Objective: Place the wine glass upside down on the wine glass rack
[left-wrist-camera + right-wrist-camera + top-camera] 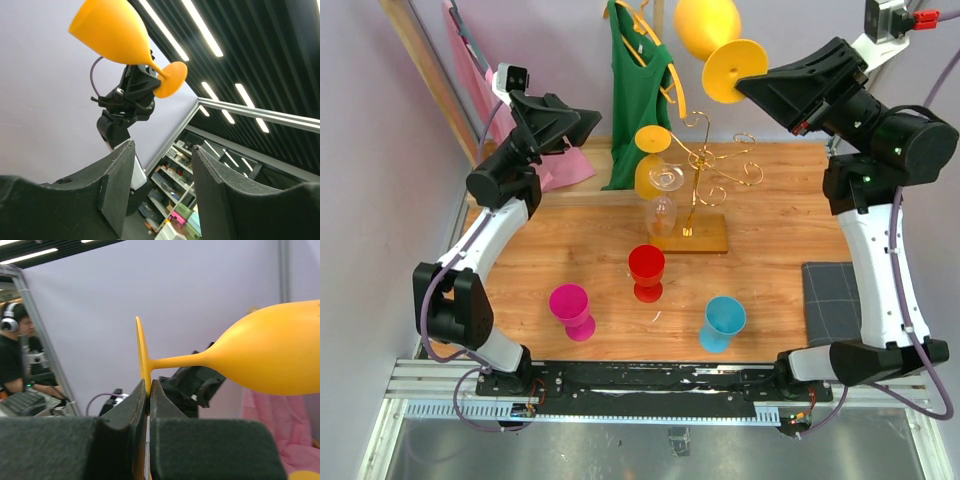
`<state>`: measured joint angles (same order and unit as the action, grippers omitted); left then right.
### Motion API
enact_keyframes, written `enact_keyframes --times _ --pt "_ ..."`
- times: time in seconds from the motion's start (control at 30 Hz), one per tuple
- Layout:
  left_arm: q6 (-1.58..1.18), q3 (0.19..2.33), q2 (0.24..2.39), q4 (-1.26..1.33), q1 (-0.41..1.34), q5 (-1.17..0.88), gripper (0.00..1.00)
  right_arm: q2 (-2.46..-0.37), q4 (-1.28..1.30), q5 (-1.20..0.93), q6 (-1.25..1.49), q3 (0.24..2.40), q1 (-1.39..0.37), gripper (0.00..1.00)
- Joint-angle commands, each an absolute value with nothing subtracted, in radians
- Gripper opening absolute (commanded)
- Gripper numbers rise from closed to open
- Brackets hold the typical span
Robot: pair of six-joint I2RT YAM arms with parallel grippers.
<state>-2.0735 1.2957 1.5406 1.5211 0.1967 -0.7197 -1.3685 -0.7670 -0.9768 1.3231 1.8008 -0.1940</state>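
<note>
Right wrist: right claw pinches wine glass.

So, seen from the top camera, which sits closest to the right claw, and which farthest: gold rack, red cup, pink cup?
1. Gold rack, just below the right gripper, at the back.
2. Red cup, mid-table.
3. Pink cup, near left.

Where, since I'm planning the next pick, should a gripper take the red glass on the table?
Likely the stem of the red glass, approached level from the near side: it stands upright, mouth up, and the wine glass rack stands close behind.
</note>
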Motion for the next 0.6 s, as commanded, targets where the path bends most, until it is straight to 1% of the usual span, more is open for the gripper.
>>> enact_keyframes --times 0.0,0.17,0.23,0.57 --pt "-2.119 1.276 1.508 1.784 0.187 -0.742 0.53 -1.358 -0.57 -0.941 1.126 1.778 -0.116 0.01" --pt "-2.117 1.26 1.492 1.785 0.187 -0.752 0.53 -1.412 -0.49 -0.879 1.11 1.755 -0.022 0.01" --pt "-2.116 1.251 1.486 1.783 0.187 -0.754 0.5 -1.454 -0.472 -0.863 1.127 1.753 0.002 0.01" --pt "-2.107 1.208 1.446 1.769 0.186 -0.767 0.48 -1.684 -0.368 -0.865 1.134 1.861 0.026 0.01"
